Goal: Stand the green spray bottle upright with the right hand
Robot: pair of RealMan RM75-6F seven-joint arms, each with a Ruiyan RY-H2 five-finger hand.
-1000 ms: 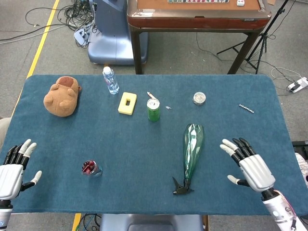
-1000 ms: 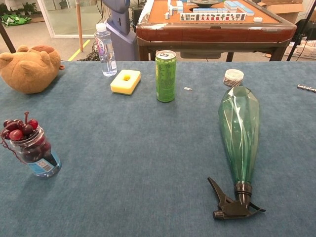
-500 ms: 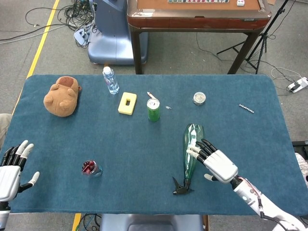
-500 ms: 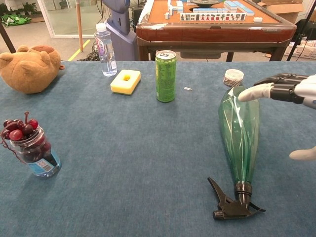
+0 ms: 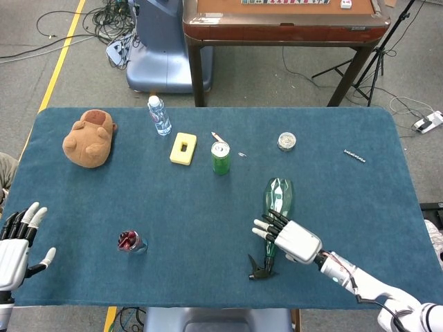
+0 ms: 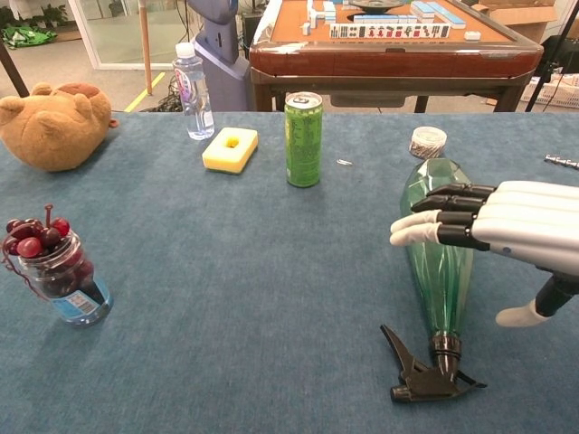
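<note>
The green spray bottle [image 5: 277, 202] [image 6: 438, 271] lies flat on the blue table, its black trigger head [image 5: 261, 269] [image 6: 422, 373] toward the near edge and its wide base pointing away. My right hand [image 5: 291, 238] [image 6: 507, 226] hovers over the bottle's narrow lower half, fingers stretched out across it and thumb hanging to the right, holding nothing. My left hand [image 5: 17, 243] stays at the near left corner of the table, fingers spread, far from the bottle.
A green can [image 5: 220, 158] [image 6: 304, 139], yellow sponge block [image 5: 183, 148] [image 6: 230, 149], water bottle [image 5: 159, 115] [image 6: 191, 90], plush toy [image 5: 89, 137] [image 6: 52, 124], small round tin [image 5: 286, 141] [image 6: 427, 142] and cherry jar [image 5: 130, 241] [image 6: 57, 271] stand on the table. A metal drill bit lies far right.
My right hand has swept left from the table's right side to above the bottle, while lowering toward it. The bottle has not moved. The left hand barely shifted.
</note>
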